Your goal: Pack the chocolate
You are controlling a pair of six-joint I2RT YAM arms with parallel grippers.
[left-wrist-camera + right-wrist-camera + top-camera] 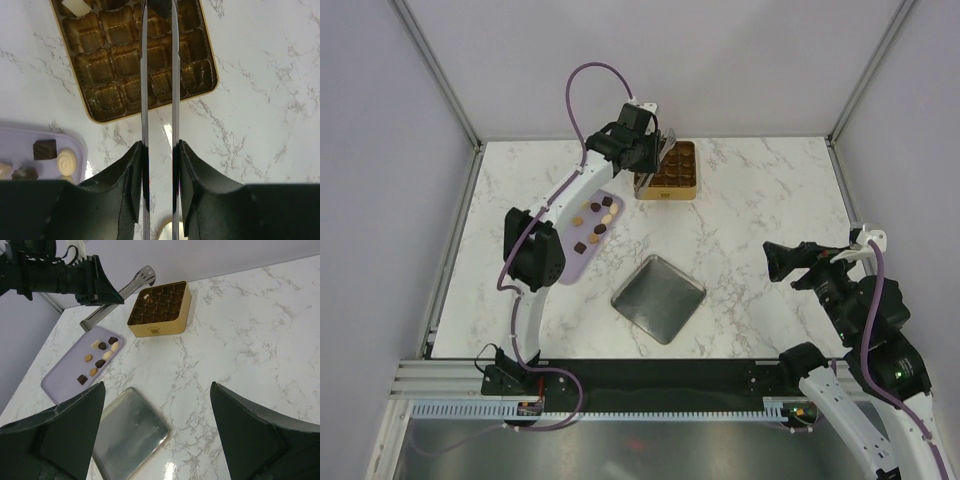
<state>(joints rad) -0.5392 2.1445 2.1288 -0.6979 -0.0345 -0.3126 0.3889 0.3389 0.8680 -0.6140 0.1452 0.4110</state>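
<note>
Several chocolate pieces, dark brown and pale, lie on the lilac board; they also show in the left wrist view and the right wrist view. The gold tin holds a pale piece in a far corner cell. My left gripper is shut on metal tongs, whose blades reach over the tin. A dark shape sits between the tong tips at the frame's top edge; I cannot tell what it is. My right gripper is open and empty, raised at the right.
A silver tin lid lies flat on the marble table in front of the middle, to the left of my right gripper. Walls and frame posts stand round the table.
</note>
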